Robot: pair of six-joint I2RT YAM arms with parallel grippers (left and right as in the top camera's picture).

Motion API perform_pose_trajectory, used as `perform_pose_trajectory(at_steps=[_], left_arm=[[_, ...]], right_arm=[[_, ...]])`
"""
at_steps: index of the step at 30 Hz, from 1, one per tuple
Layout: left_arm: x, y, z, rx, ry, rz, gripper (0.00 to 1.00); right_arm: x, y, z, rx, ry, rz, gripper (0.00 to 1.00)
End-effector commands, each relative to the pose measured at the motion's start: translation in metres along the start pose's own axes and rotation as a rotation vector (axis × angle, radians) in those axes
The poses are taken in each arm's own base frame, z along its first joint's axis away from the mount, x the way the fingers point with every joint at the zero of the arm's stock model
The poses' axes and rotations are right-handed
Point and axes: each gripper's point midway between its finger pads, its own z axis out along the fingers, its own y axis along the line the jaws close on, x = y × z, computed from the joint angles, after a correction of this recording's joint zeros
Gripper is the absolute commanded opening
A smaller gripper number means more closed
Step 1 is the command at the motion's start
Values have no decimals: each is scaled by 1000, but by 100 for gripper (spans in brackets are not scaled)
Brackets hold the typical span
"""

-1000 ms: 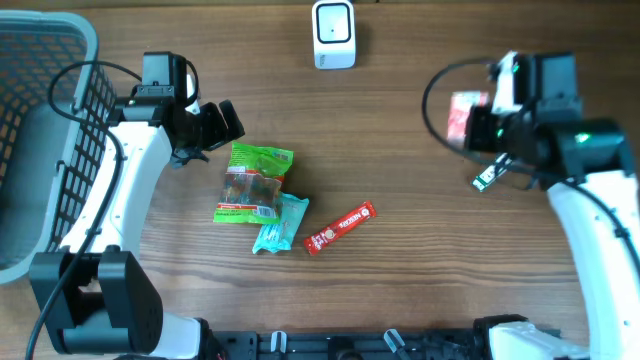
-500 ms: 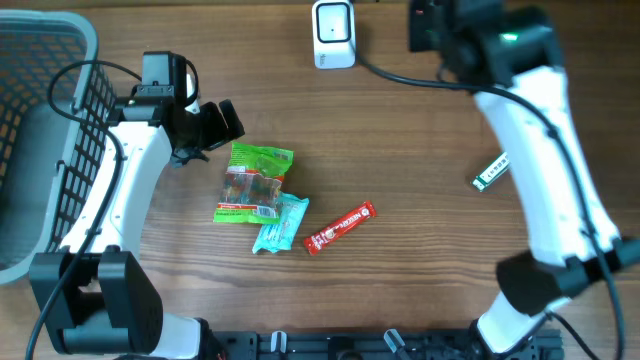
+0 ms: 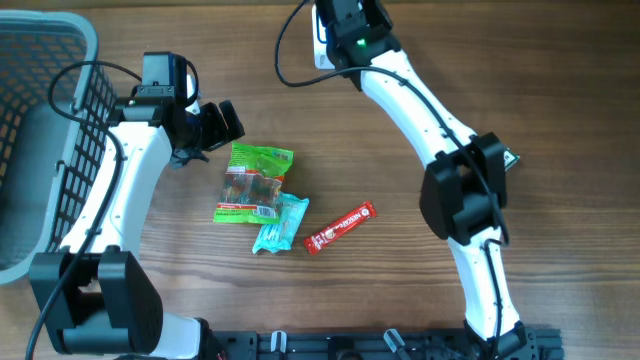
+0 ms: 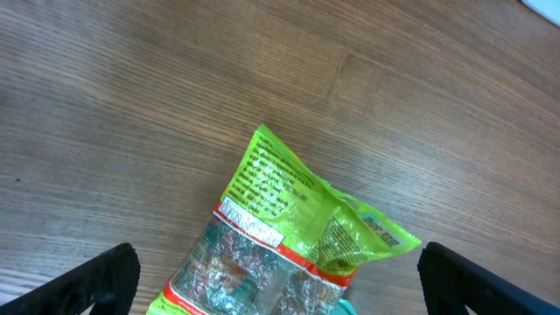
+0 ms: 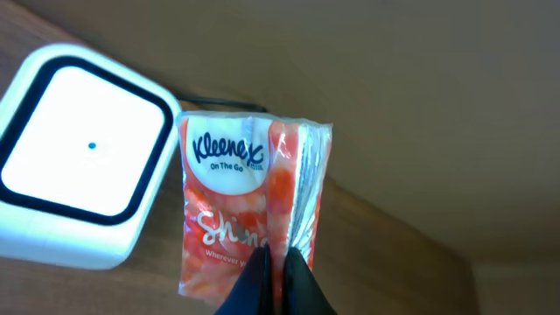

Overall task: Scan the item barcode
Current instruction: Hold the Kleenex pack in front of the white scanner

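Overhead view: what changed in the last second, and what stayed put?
The right gripper, shut on the tissue pack throughout, swung from the table's right side across to the top centre, bringing the pack up by the scanner. Nothing was picked up or released. The left gripper, open near the green bag, did not move; the teal packet, red bar and basket lie as before.

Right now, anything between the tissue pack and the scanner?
Nothing visible. The right fingers pinch the Kleenex pack, which sits right beside the white scanner in the right wrist view, with no object showing between them.
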Motion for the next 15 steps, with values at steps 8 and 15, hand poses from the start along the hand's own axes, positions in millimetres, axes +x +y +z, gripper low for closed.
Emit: perform_pose_trajectory(at_steps=[8, 15], left_arm=[[2, 4, 4, -12, 9, -8, 100], [2, 4, 4, -12, 10, -8, 100]], right_arm=[[-20, 32, 9, -115, -111, -101, 4], [-3, 54, 26, -137, -72, -133, 4]])
